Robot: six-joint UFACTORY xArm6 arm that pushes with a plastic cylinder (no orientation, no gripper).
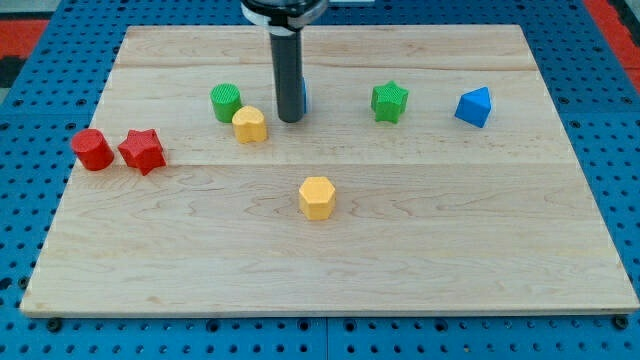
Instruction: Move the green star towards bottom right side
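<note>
The green star (389,101) lies on the wooden board (420,240) at the view's upper right of centre. My tip (290,120) rests on the board well to the star's left, about a hundred pixels away, not touching it. The rod partly hides a blue block (304,97) just behind it. A yellow block (250,125) sits close to the tip's left.
A green cylinder-like block (226,102) lies left of the yellow one. A blue block (474,107) sits right of the star. A yellow hexagon (316,197) is at the centre. A red cylinder (92,149) and a red star (142,150) lie at the view's left.
</note>
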